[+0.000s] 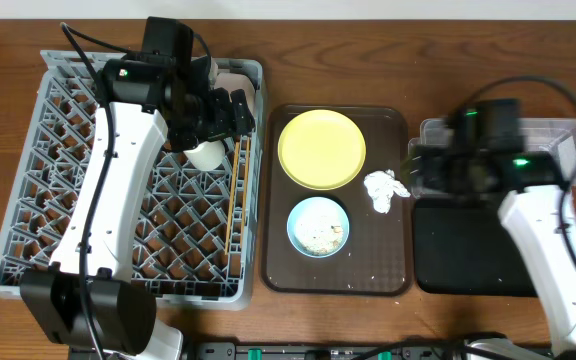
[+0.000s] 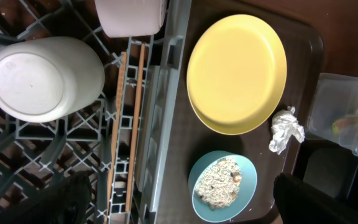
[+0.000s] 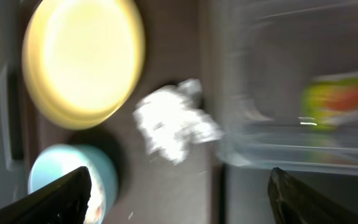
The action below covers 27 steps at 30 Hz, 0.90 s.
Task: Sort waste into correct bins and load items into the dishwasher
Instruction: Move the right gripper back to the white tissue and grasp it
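though under grey rack (image 1: 183,215), wooden table (image 1: 368,20)

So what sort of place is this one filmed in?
Probably a staged dish-clearing bench, not a real kitchen: a wooden table carrying a square grey plastic dish rack, a brown rectangular serving tray with a round yellow plate, and a clear rectangular plastic tub.

A brown wooden table (image 1: 368,40) with visible grain fills the background.
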Motion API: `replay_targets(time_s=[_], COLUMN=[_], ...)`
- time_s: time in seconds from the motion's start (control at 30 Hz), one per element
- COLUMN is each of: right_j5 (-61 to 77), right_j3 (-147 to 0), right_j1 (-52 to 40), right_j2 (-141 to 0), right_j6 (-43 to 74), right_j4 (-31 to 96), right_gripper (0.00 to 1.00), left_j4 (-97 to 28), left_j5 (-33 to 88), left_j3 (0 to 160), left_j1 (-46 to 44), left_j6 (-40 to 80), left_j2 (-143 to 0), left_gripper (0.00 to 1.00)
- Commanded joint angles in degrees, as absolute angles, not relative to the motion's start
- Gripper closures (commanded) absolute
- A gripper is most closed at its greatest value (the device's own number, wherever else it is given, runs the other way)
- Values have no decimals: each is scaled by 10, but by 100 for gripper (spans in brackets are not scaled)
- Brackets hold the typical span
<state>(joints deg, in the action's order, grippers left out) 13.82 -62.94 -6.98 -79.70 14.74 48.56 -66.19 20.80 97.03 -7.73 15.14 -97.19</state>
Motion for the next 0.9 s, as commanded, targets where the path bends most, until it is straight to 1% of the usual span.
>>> replay_targets(time_s=[0.0,0.17,0.27,0.37,0.57,0.6,0.63,0.67,0.87], right_j5=[115,-43,-86,-105,-145,-157,-165,-165,-163], right_j3=[-640,-637,-632,-632,-632,-632,-632,-632,-632], right_j1=[-156,-255,-295,-314,-313,-311,-310,-306,-302], right_j2=[-792,-806,-827,-857,-943,-957,-969,-991,-1058], right_j6=[111,111,111,111,131,140,145,146,146], right_j4=[489,479,460,451,437,434,431,420,386], right_gripper=[16,18,18,20,19,15,6,1,1], left_j4=[-664,-664,-664,-664,-664,-664,-664,-664,-664], left_j5=[206,206,206,206,206,206,206,206,206], left_j3=[972,972,972,972,972,972,972,972,972], left_j1=[-77,-77,-77,-77,-77,-77,-77,-77,-77], left_j6=[146,146,146,146,146,146,146,146,146], left_j2=[-974,-974,-974,-974,-974,-974,-974,-974,-974], left_gripper=[5,5,5,5,5,5,5,5,5])
